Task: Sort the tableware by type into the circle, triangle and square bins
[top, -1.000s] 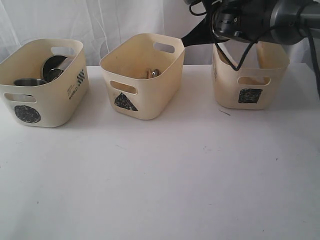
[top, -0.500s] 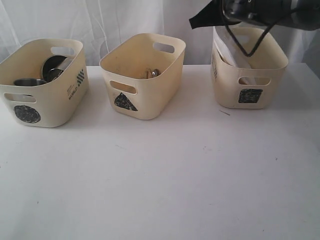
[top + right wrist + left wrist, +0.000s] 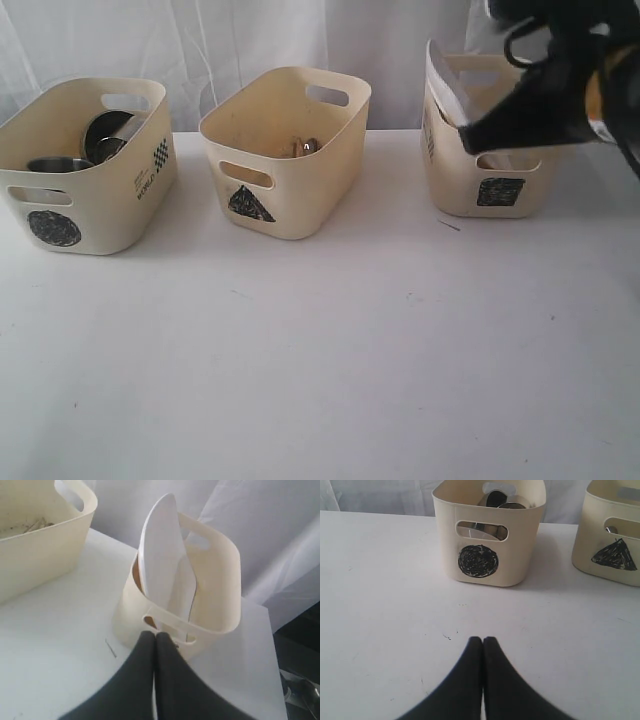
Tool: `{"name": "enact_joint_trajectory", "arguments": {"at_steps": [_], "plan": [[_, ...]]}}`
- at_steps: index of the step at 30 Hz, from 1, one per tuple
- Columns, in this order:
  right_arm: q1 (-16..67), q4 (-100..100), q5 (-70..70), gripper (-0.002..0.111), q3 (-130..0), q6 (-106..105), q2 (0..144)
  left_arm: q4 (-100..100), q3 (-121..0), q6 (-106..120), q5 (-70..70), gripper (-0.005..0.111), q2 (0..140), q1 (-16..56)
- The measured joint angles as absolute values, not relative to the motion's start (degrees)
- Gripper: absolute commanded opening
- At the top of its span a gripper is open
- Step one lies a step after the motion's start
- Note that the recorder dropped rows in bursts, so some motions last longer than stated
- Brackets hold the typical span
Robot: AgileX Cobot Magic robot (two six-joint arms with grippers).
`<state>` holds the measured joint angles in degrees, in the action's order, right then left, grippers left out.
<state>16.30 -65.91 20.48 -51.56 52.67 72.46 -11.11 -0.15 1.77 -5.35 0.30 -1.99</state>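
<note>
The large white square plate stands on edge inside the square bin, leaning on its left wall. My right gripper is shut and empty, hanging just in front of that bin's near rim. Steel mugs and a bowl lie in the circle bin. Some cutlery shows in the triangle bin. My left gripper is shut and empty, high over the table in front of the circle bin.
The three cream bins stand in a row along the back of the white table. A white curtain hangs behind them. A thin dark mark lies on the table in front of the square bin.
My right arm has swung from above the square bin to the right, in front of it. Its jaws have closed. The plate stays in the bin.
</note>
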Motion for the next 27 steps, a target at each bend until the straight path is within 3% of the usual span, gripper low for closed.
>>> {"name": "enact_joint_trajectory", "arguments": {"at_steps": [12,27], "plan": [[16.30,-65.91,19.86,0.000,-31.28,53.04,51.72,-11.11,-0.15,1.77,-5.35,0.000,0.30,-1.99],[16.30,-65.91,19.86,0.000,-17.59,53.04,40.36,-11.11,-0.15,1.77,-5.35,0.000,0.30,-1.99]]}}
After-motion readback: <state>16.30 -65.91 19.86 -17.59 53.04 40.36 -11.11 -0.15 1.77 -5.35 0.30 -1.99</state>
